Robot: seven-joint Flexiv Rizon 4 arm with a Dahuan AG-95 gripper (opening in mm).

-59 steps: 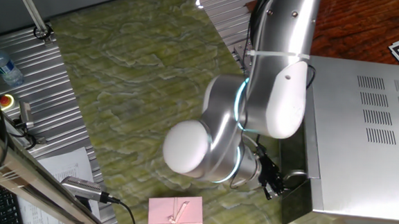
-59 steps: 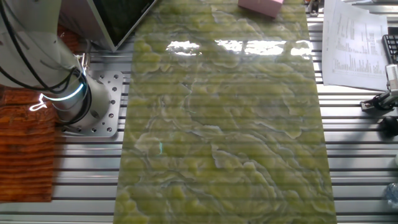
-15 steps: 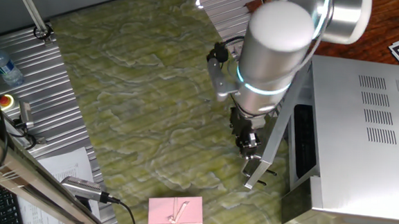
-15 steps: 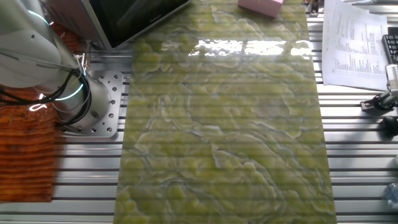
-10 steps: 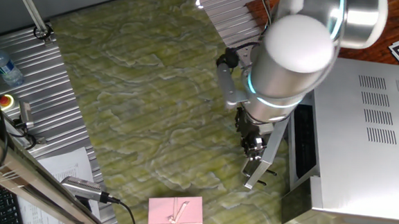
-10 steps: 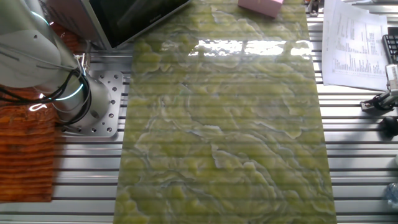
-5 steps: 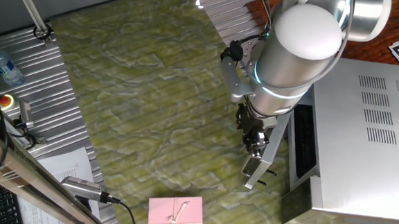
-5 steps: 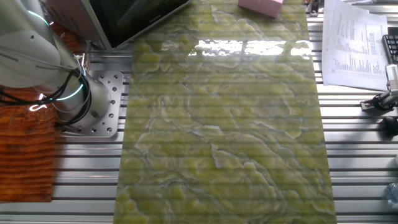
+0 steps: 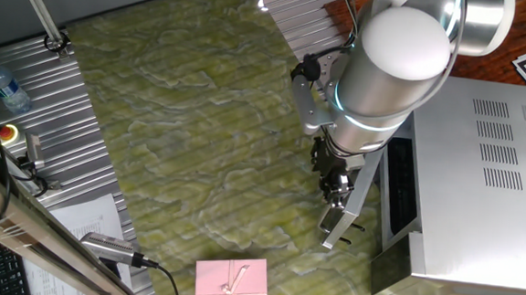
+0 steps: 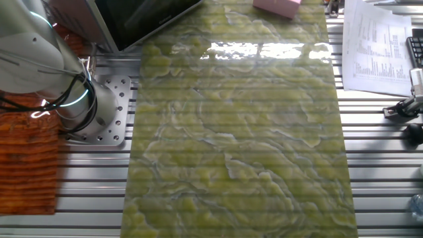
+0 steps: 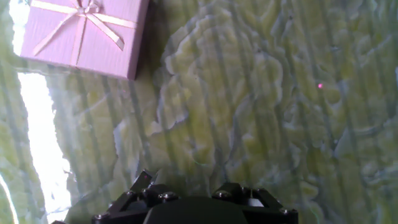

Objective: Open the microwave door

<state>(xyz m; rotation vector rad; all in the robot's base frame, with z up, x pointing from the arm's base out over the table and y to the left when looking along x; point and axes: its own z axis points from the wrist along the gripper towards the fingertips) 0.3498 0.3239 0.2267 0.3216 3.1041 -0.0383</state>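
The microwave (image 9: pixel 482 152) is a big silver box with vent slits at the right of one fixed view. The microwave door (image 9: pixel 354 197) stands swung out from the box, and the dark cavity (image 9: pixel 400 188) shows behind it. My gripper (image 9: pixel 336 184) hangs under the silver arm against the door's outer face, near its free edge. Its fingers are apart. The other fixed view shows the door's dark glass (image 10: pixel 145 16) angled out at the top left. The two black gripper fingers show at the bottom of the hand view.
A pink gift box (image 9: pixel 230 285) with a ribbon lies on the green marbled table (image 9: pixel 192 116) near the front edge, also in the hand view as the pink gift box (image 11: pixel 84 34). A water bottle (image 9: pixel 1 86), papers and cables sit on the metal rails at the left.
Since 5.9 s ago the door has swung out from the box. Over the last 1.5 s the arm's upper joints shifted right. The door and gripper have held still for half a second.
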